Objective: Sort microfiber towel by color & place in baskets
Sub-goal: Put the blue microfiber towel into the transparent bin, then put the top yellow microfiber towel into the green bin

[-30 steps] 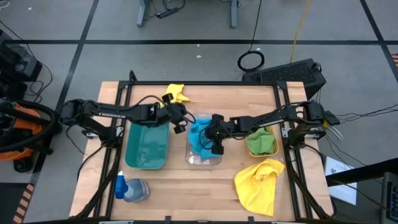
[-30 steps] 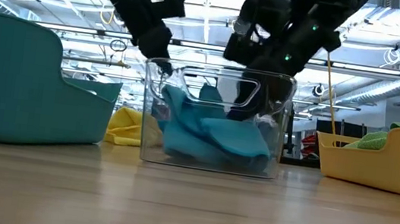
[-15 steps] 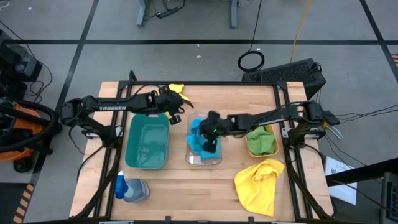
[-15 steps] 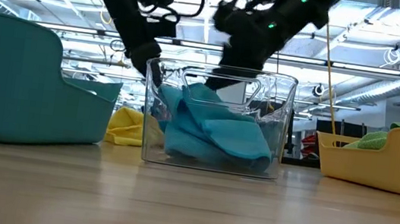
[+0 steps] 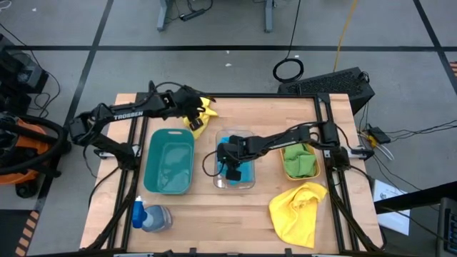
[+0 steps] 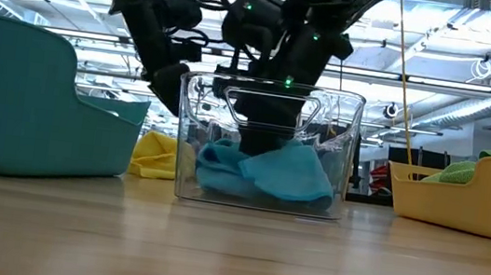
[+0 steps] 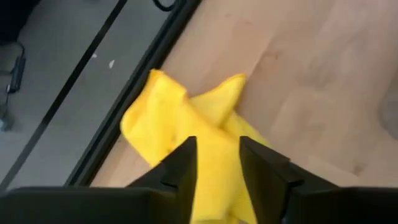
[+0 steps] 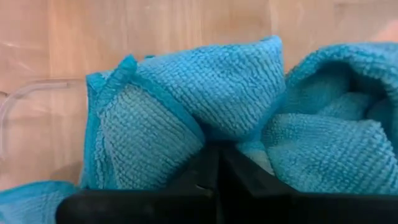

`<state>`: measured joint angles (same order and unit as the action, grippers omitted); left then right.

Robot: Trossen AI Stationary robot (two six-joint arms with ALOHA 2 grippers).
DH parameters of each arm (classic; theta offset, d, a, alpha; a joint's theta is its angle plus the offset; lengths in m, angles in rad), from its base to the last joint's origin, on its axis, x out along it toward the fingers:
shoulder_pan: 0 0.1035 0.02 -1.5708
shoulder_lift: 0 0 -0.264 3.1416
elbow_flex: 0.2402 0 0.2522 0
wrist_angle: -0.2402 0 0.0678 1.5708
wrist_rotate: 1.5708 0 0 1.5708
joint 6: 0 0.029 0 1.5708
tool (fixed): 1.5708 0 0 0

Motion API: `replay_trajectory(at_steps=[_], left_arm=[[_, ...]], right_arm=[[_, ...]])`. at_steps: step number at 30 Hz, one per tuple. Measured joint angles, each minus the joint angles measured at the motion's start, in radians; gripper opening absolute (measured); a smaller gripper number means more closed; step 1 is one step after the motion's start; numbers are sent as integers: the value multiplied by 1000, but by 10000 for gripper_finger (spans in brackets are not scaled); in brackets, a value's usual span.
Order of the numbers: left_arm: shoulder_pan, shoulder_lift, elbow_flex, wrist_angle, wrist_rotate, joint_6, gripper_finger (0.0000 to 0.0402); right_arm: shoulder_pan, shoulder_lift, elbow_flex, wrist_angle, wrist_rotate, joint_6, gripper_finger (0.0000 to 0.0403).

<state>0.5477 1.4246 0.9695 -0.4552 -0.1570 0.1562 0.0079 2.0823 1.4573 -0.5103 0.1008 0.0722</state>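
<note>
The clear tub [image 5: 234, 184] stands mid-table with a blue towel [image 5: 247, 171] bunched inside it. My right gripper [image 5: 230, 167] is down inside this tub, shut, its fingers buried among the towel's folds [image 8: 186, 106]. My left gripper [image 5: 193, 118] is open at the table's far edge, over a small crumpled yellow towel [image 5: 206, 111]; a ridge of that towel [image 7: 214, 168] shows between its fingers. The dark green tub [image 5: 168, 161] stands left of the clear one. The orange-yellow tub [image 5: 300, 175] on the right holds a green towel [image 5: 300, 161]. My right gripper presses its shut fingers down on the middle of the blue towel [image 8: 239, 134], coming from above. The towel lies squashed low on the tub floor [image 6: 288, 176]. My left gripper has its fingers [image 7: 186, 162] over the yellow towel; whether they touch it, I cannot tell.
A large yellow towel [image 5: 296, 211] lies at the near right, by the table's edge. A blue-capped spray bottle [image 5: 140, 214] lies at the near left. The low view shows the green tub [image 6: 25, 101] and the orange-yellow tub [image 6: 445, 195] flanking the clear tub [image 6: 347, 150].
My left gripper has drawn away from the clear tub's left rim toward the far edge, to the small yellow towel. My right gripper has moved left and down into the clear tub, and the blue towel, which stood higher, is now pushed down flatter.
</note>
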Motion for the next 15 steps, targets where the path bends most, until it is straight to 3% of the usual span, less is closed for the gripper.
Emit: replay_trajectory(at_steps=[7,10,15], left_arm=[[55,22,0,-27,36,17,210],[60,49,0,-40,96,5,216],[41,92,-1,-49,103,-43,217]], right_arm=[[25,-64,36,-64,8,-7,0],[44,-108,36,-86,35,-9,0],[86,-173,36,-129,120,-15,0]])
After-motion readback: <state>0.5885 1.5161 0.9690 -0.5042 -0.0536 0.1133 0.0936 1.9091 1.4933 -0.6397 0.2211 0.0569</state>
